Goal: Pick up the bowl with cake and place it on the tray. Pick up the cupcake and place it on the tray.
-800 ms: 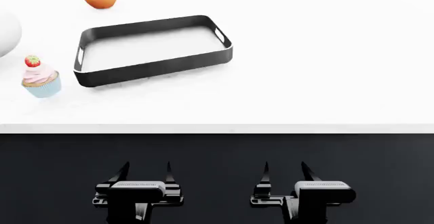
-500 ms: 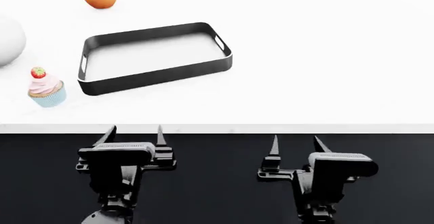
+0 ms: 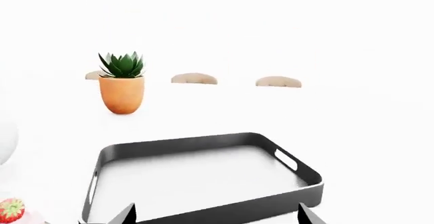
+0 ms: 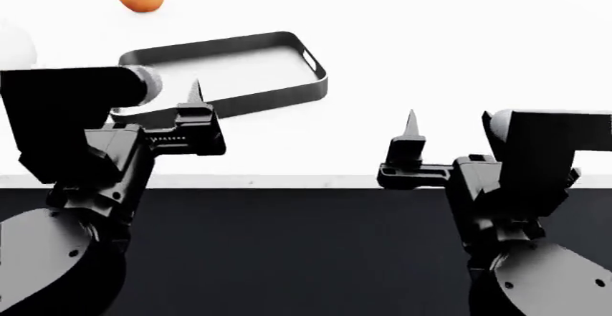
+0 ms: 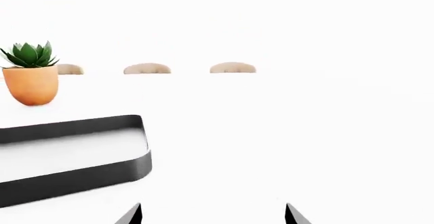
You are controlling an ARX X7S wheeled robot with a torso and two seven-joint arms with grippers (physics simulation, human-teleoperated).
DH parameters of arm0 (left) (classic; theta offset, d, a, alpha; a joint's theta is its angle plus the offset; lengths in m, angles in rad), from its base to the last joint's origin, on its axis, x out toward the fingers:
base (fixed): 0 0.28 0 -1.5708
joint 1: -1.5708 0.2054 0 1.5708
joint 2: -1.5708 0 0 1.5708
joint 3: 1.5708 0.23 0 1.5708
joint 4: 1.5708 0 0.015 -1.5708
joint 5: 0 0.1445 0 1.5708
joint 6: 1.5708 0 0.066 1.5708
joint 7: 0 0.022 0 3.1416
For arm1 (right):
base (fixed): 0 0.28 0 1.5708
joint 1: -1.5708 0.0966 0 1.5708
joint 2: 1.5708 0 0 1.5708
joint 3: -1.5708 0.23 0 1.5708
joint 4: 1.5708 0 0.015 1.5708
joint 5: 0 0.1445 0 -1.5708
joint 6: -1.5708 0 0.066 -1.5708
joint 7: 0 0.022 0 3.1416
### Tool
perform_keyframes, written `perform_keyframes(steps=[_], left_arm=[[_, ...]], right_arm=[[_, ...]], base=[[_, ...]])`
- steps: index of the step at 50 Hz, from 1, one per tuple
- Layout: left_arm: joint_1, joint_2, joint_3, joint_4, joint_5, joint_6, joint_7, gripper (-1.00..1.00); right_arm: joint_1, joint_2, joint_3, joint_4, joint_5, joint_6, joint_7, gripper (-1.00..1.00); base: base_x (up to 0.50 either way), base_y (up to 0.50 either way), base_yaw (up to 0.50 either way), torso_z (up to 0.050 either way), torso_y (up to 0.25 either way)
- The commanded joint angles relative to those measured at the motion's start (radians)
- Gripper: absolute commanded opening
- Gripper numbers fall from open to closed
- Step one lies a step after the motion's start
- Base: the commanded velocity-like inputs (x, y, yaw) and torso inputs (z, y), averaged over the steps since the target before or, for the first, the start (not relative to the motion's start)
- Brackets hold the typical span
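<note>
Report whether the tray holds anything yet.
Empty. The tray shows only its bare pale floor in the left wrist view; the cupcake sits outside it, beside one short end. Nothing rests inside its walls.

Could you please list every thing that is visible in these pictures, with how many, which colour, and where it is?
tray: one, black with pale floor, on the white table, empty.
cupcake: one, red strawberry top showing, at the edge of the left wrist view, beside the tray.
bowl: one, white, far left, mostly hidden.
plant pot: one, orange, green plant, beyond the tray.
left gripper: one, black, open, facing the tray.
right gripper: one, black, open, over bare table.
</note>
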Motion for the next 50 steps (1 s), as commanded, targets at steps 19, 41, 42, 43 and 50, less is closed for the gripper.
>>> perform_keyframes(steps=[19,41,42,43,50], left_arm=[[-0.452,-0.35,-0.029,-0.282,-0.741,0.009,-0.466,1.0],[-0.445,-0.37,-0.003,-0.262,-0.766,0.056,-0.47,1.0],[-0.446,-0.371,-0.002,-0.261,-0.767,0.058,-0.47,1.0],[-0.447,-0.373,-0.001,-0.261,-0.768,0.06,-0.47,1.0],[-0.449,-0.38,0.006,-0.26,-0.771,0.071,-0.469,1.0]], right_arm=[[0.658,0.601,-0.358,0.062,1.121,-0.408,0.741,1.0],[0.7,0.625,-0.423,0.044,1.112,-0.414,0.716,1.0],[0.699,0.626,-0.424,0.044,1.111,-0.416,0.715,1.0],[0.699,0.626,-0.426,0.043,1.11,-0.417,0.714,1.0],[0.705,0.629,-0.44,0.041,1.103,-0.424,0.71,1.0]], base=[[0.0,0.25,0.0,0.0,0.0],[0.32,0.45,0.0,0.0,0.0],[0.24,0.5,0.0,0.0,0.0],[0.22,0.5,0.0,0.0,0.0],[0.22,0.5,0.0,0.0,0.0]])
